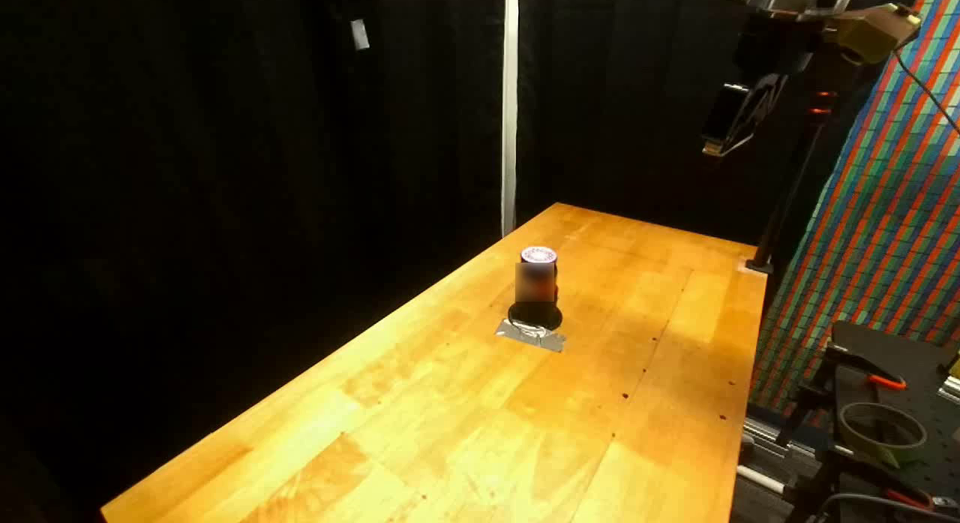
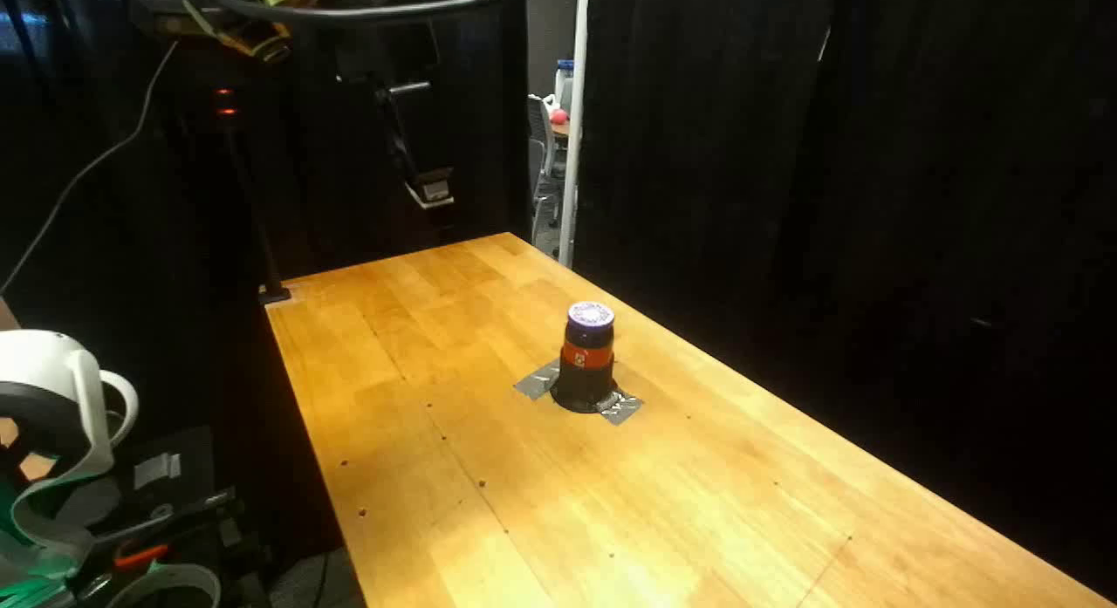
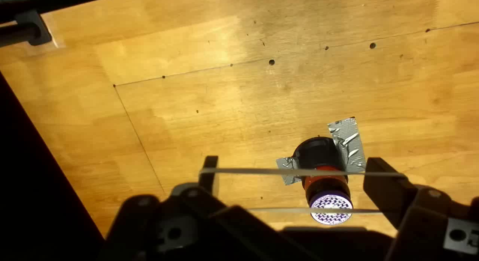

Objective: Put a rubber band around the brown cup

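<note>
The brown cup (image 1: 537, 281) is a small dark cylinder with a reddish-orange band and a pale patterned top. It stands upright on the table in both exterior views (image 2: 589, 353), its lower part in a black base. Part of it is blurred in an exterior view. My gripper (image 3: 291, 168) is open, high above the table and apart from the cup; it also shows in both exterior views (image 1: 718, 136) (image 2: 431, 189). A pale rubber band (image 3: 258, 171) is stretched around both spread fingers. In the wrist view its two strands cross in front of the cup (image 3: 328, 188).
The black base (image 3: 316, 151) is fixed with grey tape (image 3: 348, 143) to the wooden table (image 1: 450, 425). A black post (image 1: 787, 185) stands at the table's far corner. A side cart (image 1: 847, 380) with a tape roll (image 1: 885, 425) is beside the table. Black curtains surround it.
</note>
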`<state>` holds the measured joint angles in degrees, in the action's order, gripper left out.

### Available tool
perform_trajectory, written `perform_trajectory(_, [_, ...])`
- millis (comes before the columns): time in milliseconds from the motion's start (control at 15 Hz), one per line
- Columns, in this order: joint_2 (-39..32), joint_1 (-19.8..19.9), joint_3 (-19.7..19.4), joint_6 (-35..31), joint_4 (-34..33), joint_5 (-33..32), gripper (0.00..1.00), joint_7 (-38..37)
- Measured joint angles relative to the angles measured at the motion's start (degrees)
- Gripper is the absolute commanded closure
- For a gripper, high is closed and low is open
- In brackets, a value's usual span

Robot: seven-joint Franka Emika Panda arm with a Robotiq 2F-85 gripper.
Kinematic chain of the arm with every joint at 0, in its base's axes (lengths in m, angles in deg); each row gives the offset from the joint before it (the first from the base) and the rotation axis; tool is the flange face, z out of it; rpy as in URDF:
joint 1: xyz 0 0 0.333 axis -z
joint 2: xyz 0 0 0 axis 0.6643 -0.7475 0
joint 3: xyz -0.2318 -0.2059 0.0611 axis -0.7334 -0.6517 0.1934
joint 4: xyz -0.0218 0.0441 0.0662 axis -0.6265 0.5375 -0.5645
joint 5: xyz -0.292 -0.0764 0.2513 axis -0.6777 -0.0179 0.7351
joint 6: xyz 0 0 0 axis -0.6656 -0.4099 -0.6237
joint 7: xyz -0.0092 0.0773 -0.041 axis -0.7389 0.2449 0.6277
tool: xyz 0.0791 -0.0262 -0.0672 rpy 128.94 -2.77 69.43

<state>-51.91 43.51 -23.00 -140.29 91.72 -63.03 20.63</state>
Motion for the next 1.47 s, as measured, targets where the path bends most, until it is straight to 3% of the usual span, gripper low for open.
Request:
perform_trajectory(400, [0.17,-0.06,-0.06,-0.07,-0.86,0.0,0.0,0.0])
perform_trajectory(600, [-3.65,-1.79,0.06,5.49,-4.99,0.03,0.0,2.3])
perform_trajectory(867, [-16.88,-4.87,0.02,9.96,-16.85,1.55,0.0,7.29])
perform_trajectory(1467, [-47.58,-8.02,-3.6,7.27,-44.33,0.54,0.0,8.36])
